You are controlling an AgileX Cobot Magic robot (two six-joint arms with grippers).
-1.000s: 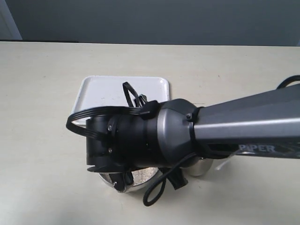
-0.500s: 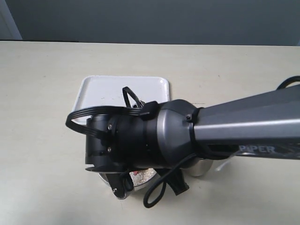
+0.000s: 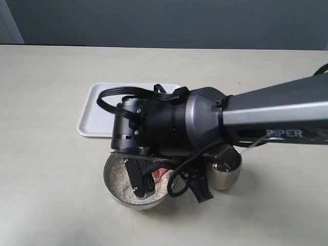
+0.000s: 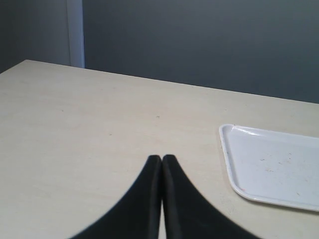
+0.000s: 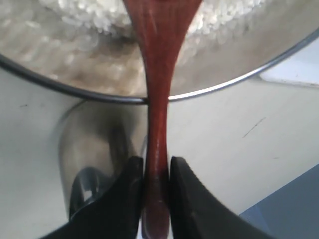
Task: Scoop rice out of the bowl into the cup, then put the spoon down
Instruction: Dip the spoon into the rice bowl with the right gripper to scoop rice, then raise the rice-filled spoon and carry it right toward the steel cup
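The steel bowl (image 3: 117,192) sits at the table's front, with white rice (image 3: 119,177) inside. The small steel cup (image 3: 226,168) stands just right of it. My right gripper (image 3: 145,183) hangs over the bowl, shut on the reddish-brown spoon (image 3: 158,174). In the right wrist view the fingers (image 5: 128,189) clamp the spoon handle (image 5: 157,119). The handle crosses the bowl rim (image 5: 50,82), and the spoon's head lies over the rice (image 5: 89,15). The cup (image 5: 87,149) shows beside the handle. My left gripper (image 4: 162,159) is shut on nothing above bare table.
A white tray (image 3: 95,115) lies behind the bowl, partly covered by the right arm (image 3: 266,120). It also shows in the left wrist view as the tray (image 4: 271,167), and a corner of the tray (image 5: 294,67) is in the right wrist view.
The right arm's wrist has swung right and turned, uncovering the bowl, the rice and the cup. The gripper and spoon now point down into the bowl.
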